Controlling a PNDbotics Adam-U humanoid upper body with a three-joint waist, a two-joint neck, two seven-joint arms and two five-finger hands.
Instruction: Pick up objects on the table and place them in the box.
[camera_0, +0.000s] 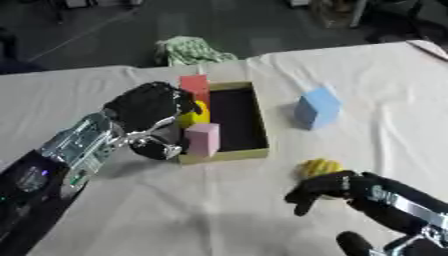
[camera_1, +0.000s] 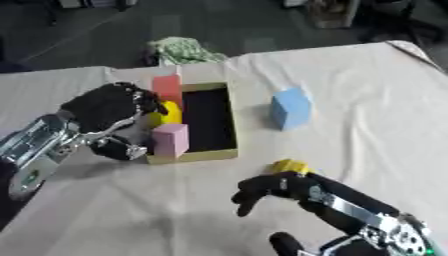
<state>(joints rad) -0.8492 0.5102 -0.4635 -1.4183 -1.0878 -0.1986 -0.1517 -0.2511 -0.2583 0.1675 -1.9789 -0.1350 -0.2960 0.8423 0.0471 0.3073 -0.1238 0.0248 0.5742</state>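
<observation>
A shallow cardboard box (camera_0: 226, 156) with a dark inside lies at mid-table. Along its left side stand a red block (camera_0: 194, 86), a yellow thing (camera_0: 198, 114) and a pink block (camera_0: 202, 139). My left hand (camera_0: 147, 106) hovers over the box's left wall, touching or nearly touching the yellow thing; whether it holds it is hidden. A light blue block (camera_0: 317, 107) stands on the cloth right of the box. A small yellow object (camera_1: 289, 166) lies nearer the front. My right hand (camera_1: 265, 191) hangs just in front of it, fingers relaxed and drooping, holding nothing.
A white cloth with wrinkles covers the table (camera_0: 367, 70). A green and white patterned bundle (camera_0: 187, 49) lies at the far edge behind the box. Beyond the far edge is dark floor.
</observation>
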